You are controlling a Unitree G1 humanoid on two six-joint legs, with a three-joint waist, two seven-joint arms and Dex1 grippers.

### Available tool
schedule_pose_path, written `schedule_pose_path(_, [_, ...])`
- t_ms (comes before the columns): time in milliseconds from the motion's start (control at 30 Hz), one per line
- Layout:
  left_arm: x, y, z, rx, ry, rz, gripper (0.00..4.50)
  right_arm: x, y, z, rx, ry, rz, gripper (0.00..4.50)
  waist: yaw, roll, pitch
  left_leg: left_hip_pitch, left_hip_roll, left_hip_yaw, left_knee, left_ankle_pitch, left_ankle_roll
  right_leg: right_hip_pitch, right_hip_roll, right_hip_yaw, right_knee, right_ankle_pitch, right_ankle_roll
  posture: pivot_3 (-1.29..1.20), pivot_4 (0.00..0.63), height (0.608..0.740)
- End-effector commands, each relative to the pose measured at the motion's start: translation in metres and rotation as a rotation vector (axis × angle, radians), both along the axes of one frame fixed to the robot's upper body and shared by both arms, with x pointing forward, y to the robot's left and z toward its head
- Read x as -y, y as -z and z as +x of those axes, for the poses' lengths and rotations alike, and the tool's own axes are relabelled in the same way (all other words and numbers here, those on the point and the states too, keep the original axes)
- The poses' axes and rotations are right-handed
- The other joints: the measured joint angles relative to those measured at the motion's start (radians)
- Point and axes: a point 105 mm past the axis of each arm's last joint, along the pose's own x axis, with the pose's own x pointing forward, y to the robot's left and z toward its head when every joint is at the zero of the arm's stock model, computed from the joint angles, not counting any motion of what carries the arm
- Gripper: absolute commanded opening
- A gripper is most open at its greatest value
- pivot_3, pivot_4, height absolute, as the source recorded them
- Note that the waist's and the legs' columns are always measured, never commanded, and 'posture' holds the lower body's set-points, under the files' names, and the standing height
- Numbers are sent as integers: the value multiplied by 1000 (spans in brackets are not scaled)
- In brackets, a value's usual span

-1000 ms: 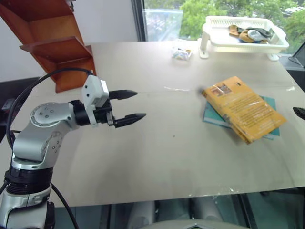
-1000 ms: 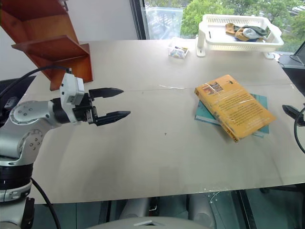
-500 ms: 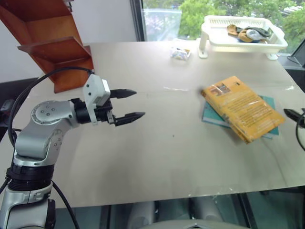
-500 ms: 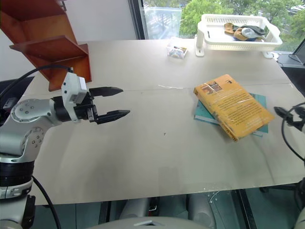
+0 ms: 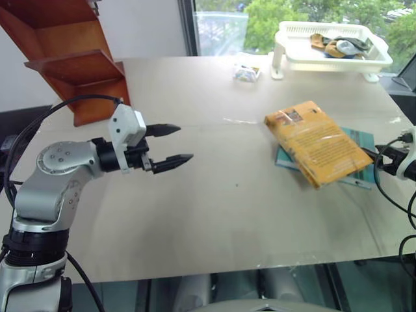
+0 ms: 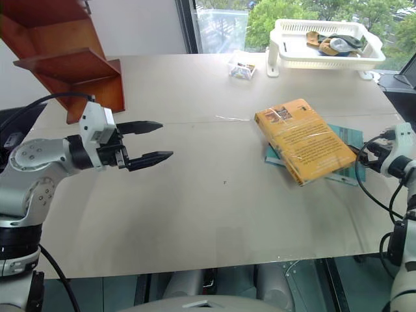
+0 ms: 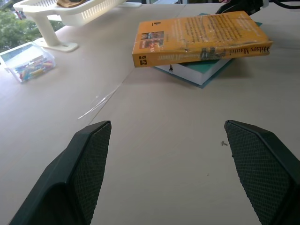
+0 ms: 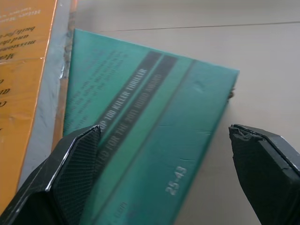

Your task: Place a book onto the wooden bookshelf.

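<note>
The thick orange-yellow book (image 5: 317, 142) lies askew on a thinner teal book (image 5: 361, 170) at the right of the table. At the books' right corner my right gripper (image 6: 363, 155) stands open. In the right wrist view its fingers (image 8: 70, 173) flank the teal cover (image 8: 150, 136), and the orange book (image 8: 23, 70) lies along the left edge. The wooden bookshelf (image 5: 71, 58) stands at the far left corner. In front of it my left gripper (image 5: 185, 143) hovers open and empty above the table, pointing toward the books (image 7: 201, 38).
A white basket tray (image 5: 376, 62) with a few small items stands at the far right by the window. A small clear box (image 5: 247, 71) of coloured bits sits beside it. The tan table (image 5: 221, 208) stretches between the two arms. Cables hang at the right edge.
My right gripper has come in from the right edge to the books' corner. The orange book has slid a little to the left on the teal one. The left gripper has stayed put.
</note>
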Motion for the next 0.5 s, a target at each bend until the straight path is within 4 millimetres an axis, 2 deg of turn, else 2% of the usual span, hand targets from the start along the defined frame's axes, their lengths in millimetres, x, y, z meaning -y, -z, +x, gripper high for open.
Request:
schedule_pose_path(33, [-1,-13,-3,64,-2,9,4057,-14,-11,6,20,-59,71,4500,0,0,0,0,0,0,0,0,0,0,0,0,0,0,0,0,150,740])
schedule_pose_path(500, [-4,-10,-3,71,-13,25,4057,-67,6,0,-7,-267,119,4500,0,0,0,0,0,0,0,0,0,0,0,0,1,0,0,0,150,740])
